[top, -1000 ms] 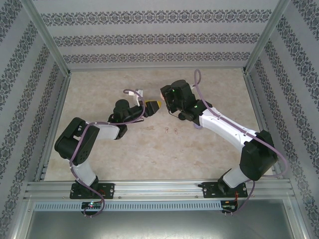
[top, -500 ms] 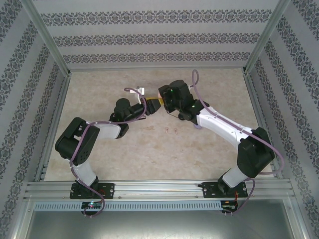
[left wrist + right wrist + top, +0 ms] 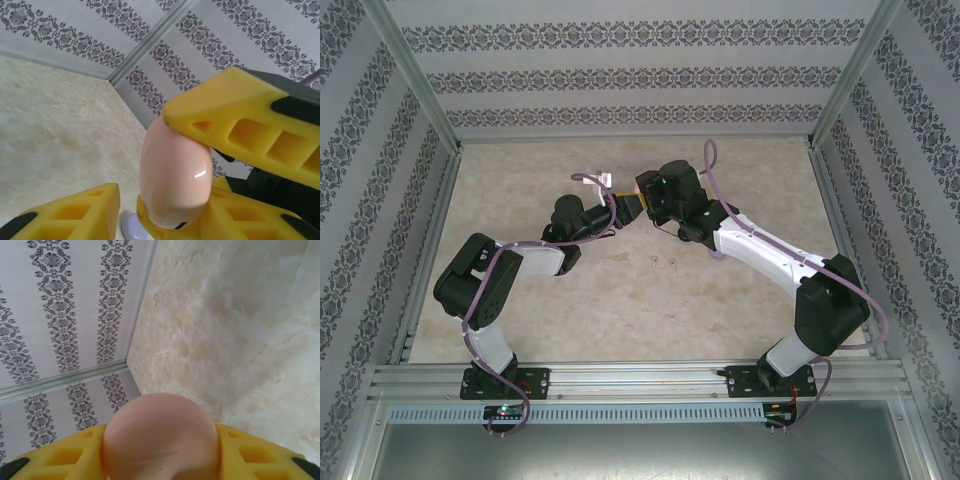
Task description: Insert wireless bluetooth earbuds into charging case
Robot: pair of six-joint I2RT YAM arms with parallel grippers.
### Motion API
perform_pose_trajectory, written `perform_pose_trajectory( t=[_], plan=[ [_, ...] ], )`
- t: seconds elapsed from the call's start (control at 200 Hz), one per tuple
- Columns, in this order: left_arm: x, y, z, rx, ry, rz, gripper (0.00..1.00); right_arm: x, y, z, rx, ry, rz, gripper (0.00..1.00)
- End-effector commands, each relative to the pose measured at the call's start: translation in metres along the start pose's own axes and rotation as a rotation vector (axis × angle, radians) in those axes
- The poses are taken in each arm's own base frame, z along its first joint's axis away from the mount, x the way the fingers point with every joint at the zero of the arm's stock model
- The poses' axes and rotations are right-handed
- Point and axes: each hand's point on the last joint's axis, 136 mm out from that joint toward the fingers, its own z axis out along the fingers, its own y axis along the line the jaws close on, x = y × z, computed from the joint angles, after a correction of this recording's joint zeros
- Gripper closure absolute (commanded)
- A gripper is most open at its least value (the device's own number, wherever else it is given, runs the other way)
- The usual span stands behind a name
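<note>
A glossy pale pink charging case [image 3: 161,437] is clamped between the yellow fingers of my right gripper [image 3: 160,460], held above the table and closed. In the left wrist view the same case [image 3: 172,172] stands on edge between the fingers of my left gripper [image 3: 165,202]. The right-hand finger [image 3: 250,215] lies against the case, and the left-hand finger [image 3: 75,210] stands a little apart from it. The two grippers meet tip to tip [image 3: 628,208] at mid-table. Two tiny pale pink earbuds [image 3: 663,263] lie on the table in front of them.
A small lilac rounded thing [image 3: 131,227] lies on the table below the held case. The marble-look tabletop [image 3: 740,170] is fenced by patterned walls and metal posts. Mauve cables loop off both arms.
My left gripper's jaws have narrowed around the pink case. Both wrists have drawn slightly closer together, and the right arm has shifted a little left.
</note>
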Motion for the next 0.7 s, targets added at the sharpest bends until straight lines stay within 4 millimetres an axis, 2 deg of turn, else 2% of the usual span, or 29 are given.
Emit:
perform_pose_trajectory(
  t=[0.0, 0.32, 0.61, 0.694],
  plan=[
    [-0.0111, -0.0141, 0.0066, 0.052, -0.04, 0.032, 0.58, 0.0068, 0.0049, 0.0012, -0.02, 0.018, 0.002, 0.65],
    [-0.0132, -0.0122, 0.0085, 0.049, -0.049, 0.028, 0.72, 0.0072, 0.0045, 0.001, -0.024, 0.021, 0.006, 0.65],
    [-0.0131, -0.0104, 0.0098, 0.049, -0.054, 0.019, 0.91, 0.0096, 0.0049, 0.0002, -0.03, 0.033, 0.007, 0.65],
    [-0.0144, -0.0112, 0.0104, 0.051, -0.058, 0.018, 0.99, 0.0102, 0.0044, -0.0008, -0.03, 0.034, 0.01, 0.63]
  ],
)
